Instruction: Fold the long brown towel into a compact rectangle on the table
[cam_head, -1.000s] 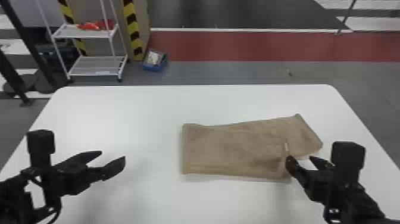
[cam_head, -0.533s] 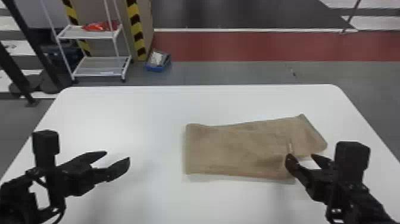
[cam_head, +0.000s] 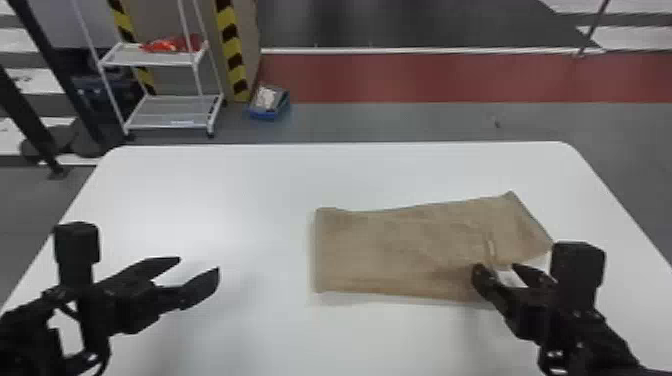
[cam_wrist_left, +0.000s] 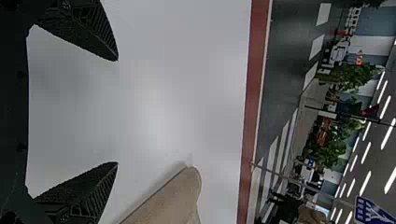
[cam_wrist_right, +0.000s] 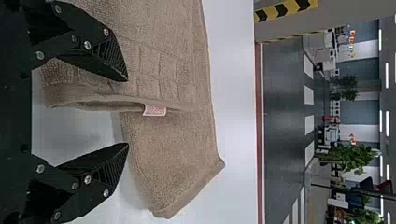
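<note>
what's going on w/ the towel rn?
A two-armed robot is partway through folding the towel on the table. The right tool is at the towel's right part, open, with no grip on it. The left tool is off to the towel's left, also open. The towel lies partly folded: the top layer stops short, and the layer under it sticks out askew on the right.

And there's the white rack (cam_head: 167, 120), red items (cam_head: 172, 45) on its upper shelf — blue bin (cam_head: 264, 114) near the yellow-and-black stripes (cam_head: 231, 50)!
</note>
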